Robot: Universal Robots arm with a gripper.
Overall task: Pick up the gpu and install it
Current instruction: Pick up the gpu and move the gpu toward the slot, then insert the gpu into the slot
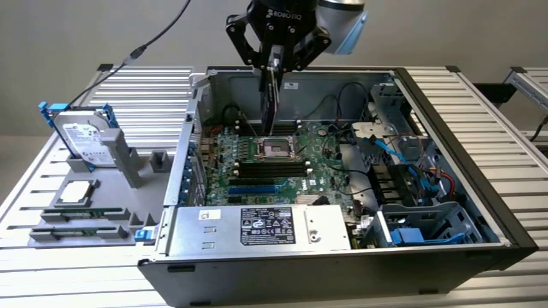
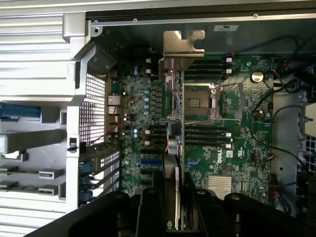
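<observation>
Gripper is clamped on the gpu. Card hangs upright inside the open PC case, over the motherboard, lower long edge well above the CPU socket. Silvery bracket is at the end away from the fingers. Hard drive w/ blue rails stands outside, exterior view's left.

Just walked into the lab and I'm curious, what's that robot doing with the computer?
The robot arm holds the gpu in its jaws, level over the motherboard inside the open computer case. The card is not seated in any slot. A hard drive stands in a holder outside the case, at the exterior view's left.
</observation>
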